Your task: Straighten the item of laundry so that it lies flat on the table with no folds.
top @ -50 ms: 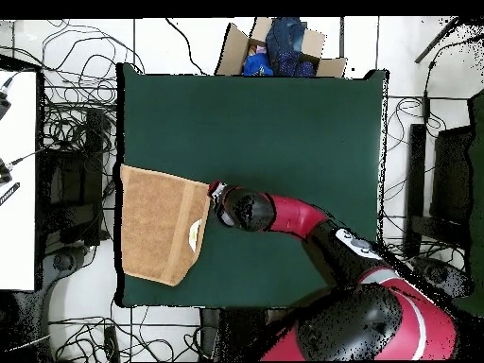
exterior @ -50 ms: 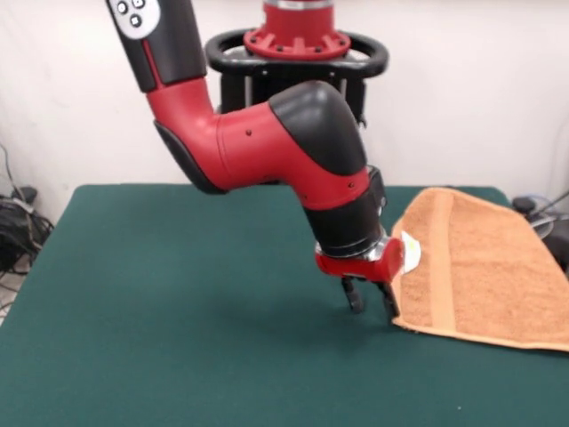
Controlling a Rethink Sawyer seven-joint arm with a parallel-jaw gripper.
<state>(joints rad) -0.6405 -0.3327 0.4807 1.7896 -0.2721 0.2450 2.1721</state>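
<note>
The towel (exterior @ -50 ms: 484, 267) lies at one side edge of the table (exterior @ -50 ms: 178, 302), with its outer end reaching the table's edge. The claw (exterior @ -50 ms: 369, 298) points down just beside the towel's inner edge, near the corner closest to the front camera. Its two dark fingers (exterior @ -50 ms: 354, 295) stand a little apart with nothing between them, and the one nearer the towel is at or touching the cloth's edge.

The towel's inner edge runs slanted, and a woven band runs parallel to it. A small white tag (exterior @ -50 ms: 411, 252) sits by that edge; no writing on it can be read.

The rest of the green table is bare. Beyond the table's far edge in the overhead view stands a cardboard box (top @ -50 ms: 274, 47) holding blue clothes.
</note>
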